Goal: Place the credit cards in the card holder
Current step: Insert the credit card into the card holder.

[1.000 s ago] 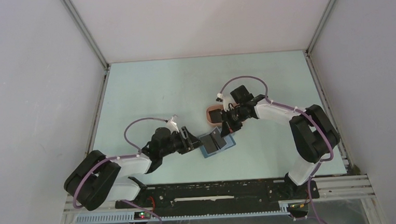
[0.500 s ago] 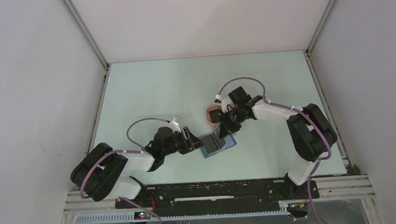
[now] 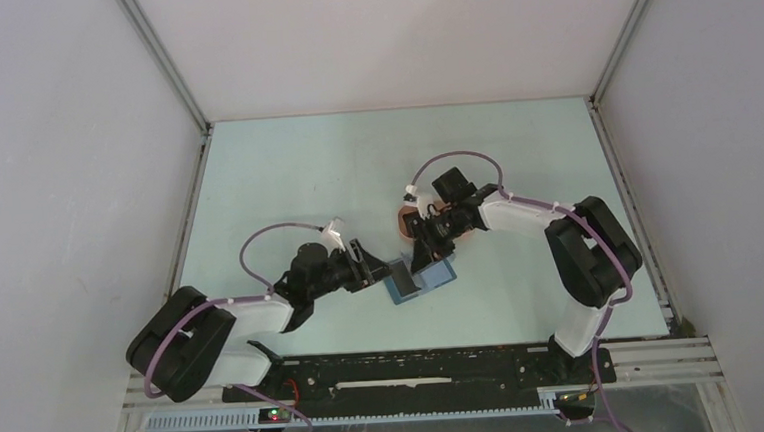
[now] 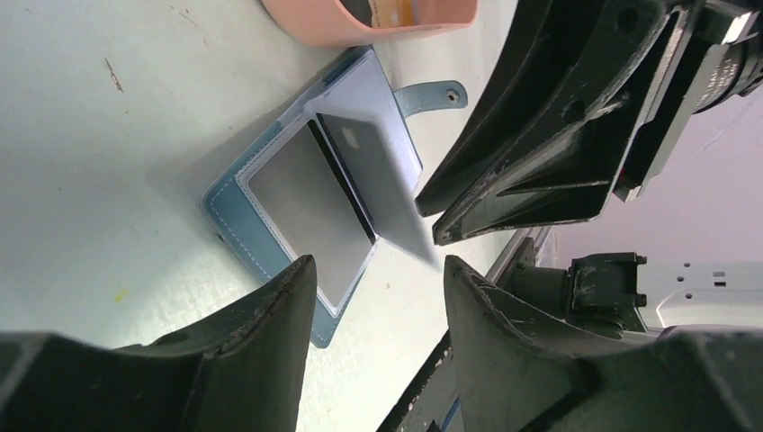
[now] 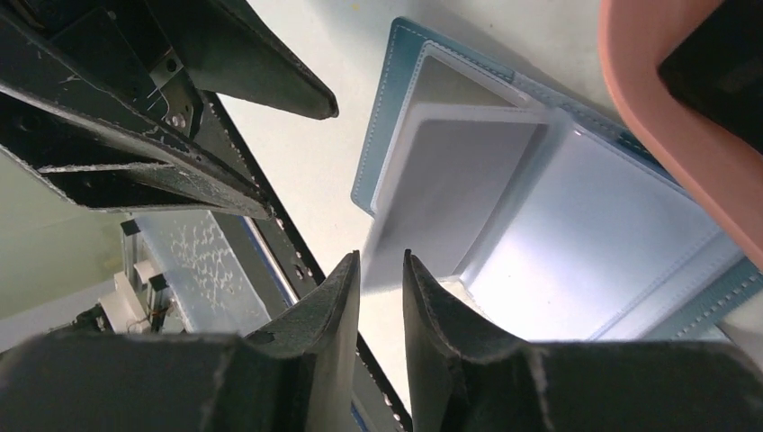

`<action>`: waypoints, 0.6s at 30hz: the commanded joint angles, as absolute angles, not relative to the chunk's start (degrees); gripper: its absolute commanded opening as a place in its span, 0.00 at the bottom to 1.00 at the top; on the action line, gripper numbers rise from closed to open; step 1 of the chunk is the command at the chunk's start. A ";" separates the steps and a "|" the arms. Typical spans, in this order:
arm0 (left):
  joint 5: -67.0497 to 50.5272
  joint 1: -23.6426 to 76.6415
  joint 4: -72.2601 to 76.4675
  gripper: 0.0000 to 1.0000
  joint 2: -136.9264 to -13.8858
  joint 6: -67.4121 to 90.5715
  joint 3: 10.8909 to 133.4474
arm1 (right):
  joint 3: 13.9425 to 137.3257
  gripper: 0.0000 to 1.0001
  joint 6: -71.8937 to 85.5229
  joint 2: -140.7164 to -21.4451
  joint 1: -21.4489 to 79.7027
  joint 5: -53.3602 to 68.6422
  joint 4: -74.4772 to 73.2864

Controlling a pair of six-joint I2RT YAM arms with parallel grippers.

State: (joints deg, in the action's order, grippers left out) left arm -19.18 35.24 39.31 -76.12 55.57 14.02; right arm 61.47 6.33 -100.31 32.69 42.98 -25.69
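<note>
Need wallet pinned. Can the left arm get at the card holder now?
Likely yes: left gripper, open, sits at the card holder's near edge, nothing between; right gripper has let go of the raised inner flap.

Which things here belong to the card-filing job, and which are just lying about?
Job: blue leather-like folding wallet, open; orange-printed card inside salmon-pink oval tray.
Lying about: the tray itself, merely holding cards.
</note>
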 commanded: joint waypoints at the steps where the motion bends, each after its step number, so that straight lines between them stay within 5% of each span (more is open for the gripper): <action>1: -18.33 34.80 40.28 0.59 -74.13 55.60 12.59 | 63.75 0.34 7.02 -101.92 33.71 46.41 -25.07; 10: -17.13 34.62 37.71 0.59 -68.59 53.98 11.68 | 66.59 0.39 4.23 -104.14 34.62 48.27 -28.31; 18: -12.19 34.63 28.42 0.59 -54.62 44.13 15.03 | 70.85 0.39 -10.26 -93.87 32.13 42.83 -35.08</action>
State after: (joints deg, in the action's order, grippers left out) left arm -16.43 34.96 33.21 -61.39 51.51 12.86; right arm 67.16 -0.45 -101.86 33.69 44.71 -31.05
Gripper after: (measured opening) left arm 0.589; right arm 0.388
